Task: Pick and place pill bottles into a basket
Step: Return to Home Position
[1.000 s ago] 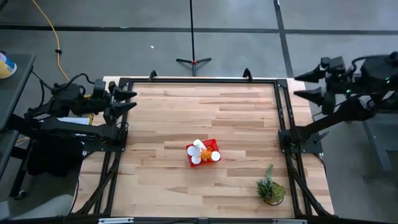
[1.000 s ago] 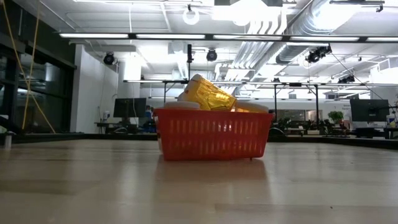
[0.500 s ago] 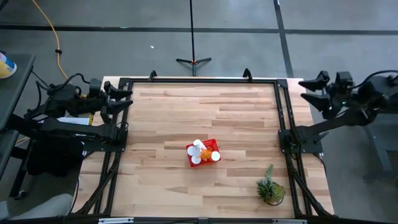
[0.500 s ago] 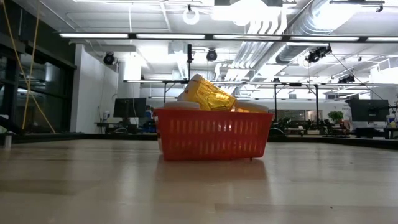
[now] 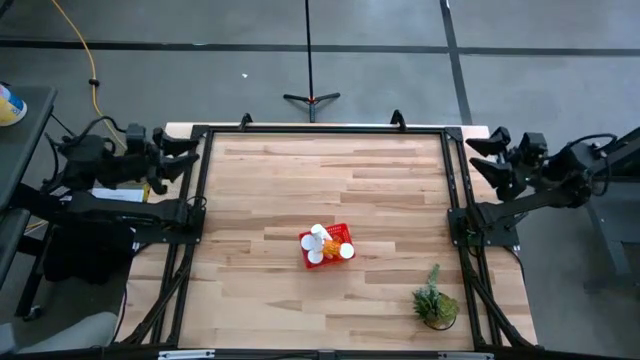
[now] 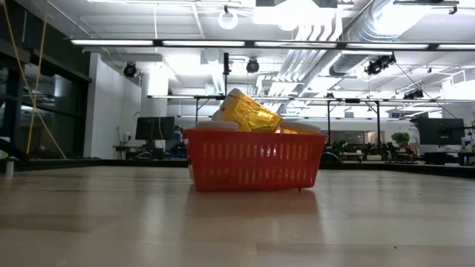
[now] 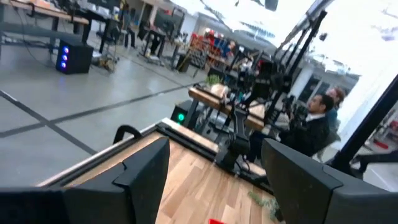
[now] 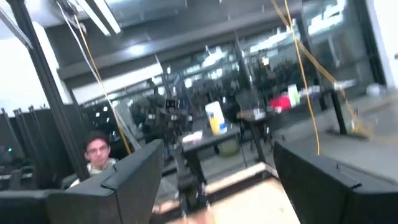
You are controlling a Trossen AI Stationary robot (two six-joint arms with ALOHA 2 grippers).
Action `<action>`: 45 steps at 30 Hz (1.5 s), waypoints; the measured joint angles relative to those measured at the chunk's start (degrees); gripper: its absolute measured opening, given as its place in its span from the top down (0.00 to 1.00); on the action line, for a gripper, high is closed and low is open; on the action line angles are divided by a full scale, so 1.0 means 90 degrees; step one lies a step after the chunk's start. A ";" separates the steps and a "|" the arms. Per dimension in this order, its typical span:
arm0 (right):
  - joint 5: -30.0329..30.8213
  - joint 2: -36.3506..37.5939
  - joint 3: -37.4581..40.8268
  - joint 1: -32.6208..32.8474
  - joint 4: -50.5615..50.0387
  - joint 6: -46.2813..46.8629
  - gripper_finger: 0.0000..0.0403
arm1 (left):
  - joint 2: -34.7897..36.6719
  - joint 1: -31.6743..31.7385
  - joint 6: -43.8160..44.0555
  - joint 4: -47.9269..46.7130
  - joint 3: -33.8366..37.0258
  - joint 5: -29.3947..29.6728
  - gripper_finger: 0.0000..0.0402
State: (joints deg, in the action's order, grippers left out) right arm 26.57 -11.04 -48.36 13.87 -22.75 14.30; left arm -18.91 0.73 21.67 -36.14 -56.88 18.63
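Pill bottles (image 5: 318, 235) all inside the basket (image 6: 256, 163), piled rather than stood in order. From above, round white caps facing up with orange bodies wedged among them. From table height, one orange bottle (image 6: 249, 111) tilted on top of the heap, poking above the red mesh rim, with a white cap beside it just at rim level. Exact count not clear.

Basket resting on the wooden table (image 5: 300, 180), well apart from both sets of fingers. Roughly between them, yet off their line, toward the table's near edge.

Left gripper (image 5: 192, 152) out at the table's left rail, fingers (image 7: 137, 177) spread wide with nothing between them. Tips pointed across the boards toward the right arm. Right gripper (image 5: 478, 153) at the opposite rail, likewise parted and empty, fingers (image 8: 134, 180) facing back toward the left one.

Small green potted plant (image 5: 435, 298) beyond the basket as seen from the left fingers, nearer the right fingers than the left. Close to the table's front right corner, apart from the basket.

Past the left fingertips, across the table and beyond the right arm's base, a seated person (image 7: 314, 127) in dark clothes. Past the right fingertips, another person (image 8: 96, 158) off in the room. On the floor behind the table, a tripod stand (image 5: 310, 98) and a yellow cable (image 5: 75, 40).
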 joint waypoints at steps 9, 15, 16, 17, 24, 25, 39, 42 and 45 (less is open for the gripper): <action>0.0754 0.0319 0.1645 0.0000 0.2997 -0.1371 0.27 | 0.0413 0.0000 -0.0041 0.0264 0.0390 0.0073 0.28; 0.1179 0.0503 0.2156 -0.0002 0.3156 -0.1332 0.27 | 0.0465 0.0000 0.0015 0.0635 0.0932 0.0071 0.28; 0.1201 0.0508 0.2157 -0.0002 0.3023 -0.1251 0.27 | 0.0465 0.0000 0.0029 0.0701 0.1006 0.0070 0.28; 0.1269 0.0509 0.2157 -0.0002 0.2879 -0.1154 0.27 | 0.0464 0.0000 0.0061 0.0743 0.1063 0.0070 0.28; 0.1794 0.0507 0.2159 -0.0002 0.1885 -0.0640 0.27 | 0.0465 0.0000 0.0126 0.1058 0.1285 0.0068 0.28; 0.1840 0.0507 0.2159 -0.0002 0.1845 -0.0643 0.27 | 0.0465 0.0000 0.0124 0.1099 0.1287 0.0068 0.28; 0.2038 0.0831 0.2123 -0.0398 -0.0726 0.0309 0.27 | 0.0465 0.0000 0.0283 0.1147 0.1291 0.0066 0.28; 0.1790 0.1038 0.2118 -0.0636 -0.1054 0.0439 0.27 | 0.0465 0.0002 0.0282 0.1144 0.1292 0.0079 0.28; 0.1525 0.1193 0.2117 -0.0831 -0.1437 0.0588 0.27 | 0.0465 0.0000 0.0282 0.1142 0.1292 0.0150 0.28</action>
State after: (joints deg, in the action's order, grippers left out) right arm 40.30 -0.30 -29.31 6.39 -35.69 19.59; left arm -14.72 0.74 24.21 -25.87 -45.25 19.98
